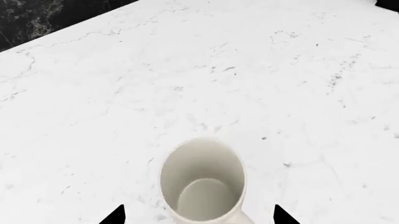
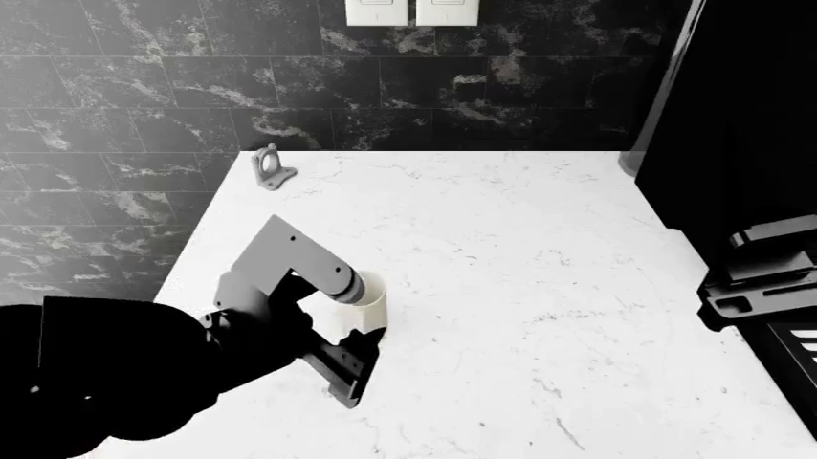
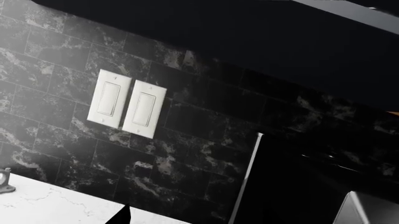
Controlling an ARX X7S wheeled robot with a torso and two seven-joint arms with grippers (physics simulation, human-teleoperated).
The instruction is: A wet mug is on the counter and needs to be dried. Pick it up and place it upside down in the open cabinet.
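Observation:
The cream-white mug stands upright on the white veined counter, its mouth facing up. My left gripper is open, with one dark fingertip on each side of the mug and a gap to both. In the head view the mug peeks out beside the grey left wrist, near the counter's left front part, with the left gripper around it. My right gripper is held up facing the wall, open and empty; only one fingertip shows. The open cabinet is out of view.
A small grey metal trinket sits at the counter's back left corner. Two white wall switches are on the black marble backsplash. A tall black body borders the counter's right side, with my right arm in front of it.

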